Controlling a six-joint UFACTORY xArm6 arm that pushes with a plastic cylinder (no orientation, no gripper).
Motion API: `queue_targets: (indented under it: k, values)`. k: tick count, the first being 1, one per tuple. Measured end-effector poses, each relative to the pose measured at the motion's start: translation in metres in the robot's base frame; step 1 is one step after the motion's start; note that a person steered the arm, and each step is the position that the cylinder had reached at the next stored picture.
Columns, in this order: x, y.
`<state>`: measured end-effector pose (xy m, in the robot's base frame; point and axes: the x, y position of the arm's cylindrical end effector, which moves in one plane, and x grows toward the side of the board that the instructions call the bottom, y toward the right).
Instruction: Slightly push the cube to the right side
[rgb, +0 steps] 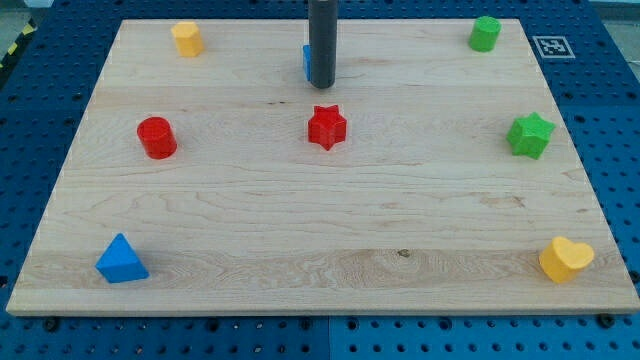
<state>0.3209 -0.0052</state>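
Observation:
A blue cube (307, 62) sits near the view's top centre of the wooden board (320, 220); only a thin blue sliver shows at the left of the rod, the rest is hidden behind it. My tip (321, 84) is at the lower end of the dark rod, right in front of the cube and at its right side. Contact cannot be made out. A red star (327, 127) lies just below the tip.
A yellow block (187, 38) at top left, a red cylinder (157, 137) at left, a blue triangle (121, 260) at bottom left. A green cylinder (485, 33) at top right, a green star (530, 135) at right, a yellow heart (565, 259) at bottom right.

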Motion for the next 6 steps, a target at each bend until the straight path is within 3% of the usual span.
queue_targets:
  k: [4, 6]
  values:
    - [0.000, -0.075]
    - [-0.030, -0.067]
